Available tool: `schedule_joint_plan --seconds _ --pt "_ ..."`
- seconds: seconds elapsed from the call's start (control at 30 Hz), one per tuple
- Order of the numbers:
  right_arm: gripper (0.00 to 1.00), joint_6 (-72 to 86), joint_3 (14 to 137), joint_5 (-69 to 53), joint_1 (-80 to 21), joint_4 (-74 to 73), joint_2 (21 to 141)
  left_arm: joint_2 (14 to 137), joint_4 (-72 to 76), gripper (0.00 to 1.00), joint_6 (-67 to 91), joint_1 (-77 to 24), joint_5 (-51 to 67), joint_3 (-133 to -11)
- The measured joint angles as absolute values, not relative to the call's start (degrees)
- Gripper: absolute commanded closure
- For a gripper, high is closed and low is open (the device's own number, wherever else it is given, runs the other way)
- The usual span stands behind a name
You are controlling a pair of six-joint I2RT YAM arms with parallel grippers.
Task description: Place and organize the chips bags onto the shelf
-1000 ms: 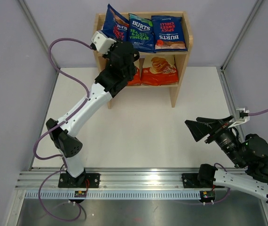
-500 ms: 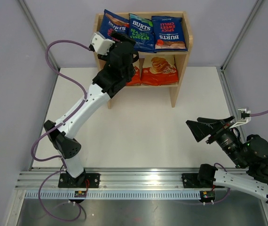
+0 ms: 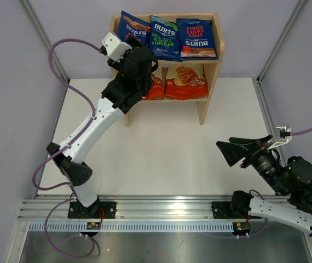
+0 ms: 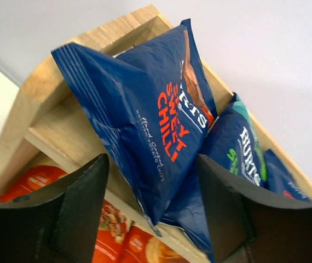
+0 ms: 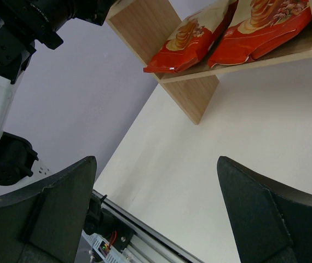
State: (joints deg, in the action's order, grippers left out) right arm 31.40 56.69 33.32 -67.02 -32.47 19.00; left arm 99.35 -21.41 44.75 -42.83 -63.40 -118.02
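Your left gripper (image 4: 151, 160), fingers spread and gripping nothing, faces the sweet chilli Burts bag (image 4: 156, 115) atop the shelf (image 4: 41, 93); right gripper (image 5: 157, 160) gapes wide, empty.

I work on a flat off-white tabletop (image 3: 161, 153), boxed in by pale lilac-grey walls (image 3: 243, 33) at the back and both sides. Silver aluminium posts (image 3: 279, 41) run up the rear corners. A ribbed aluminium rail (image 3: 161, 209) edges the near side, with a brushed steel strip (image 3: 161, 246) beyond it. The light is soft and even.
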Motion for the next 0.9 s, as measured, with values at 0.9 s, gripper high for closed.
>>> schedule_joint_plan --seconds 0.9 --pt "0.01 31.62 56.66 33.28 -67.02 -32.8 18.46 97.82 -30.17 0.66 57.76 -37.43 -51.83 -117.47"
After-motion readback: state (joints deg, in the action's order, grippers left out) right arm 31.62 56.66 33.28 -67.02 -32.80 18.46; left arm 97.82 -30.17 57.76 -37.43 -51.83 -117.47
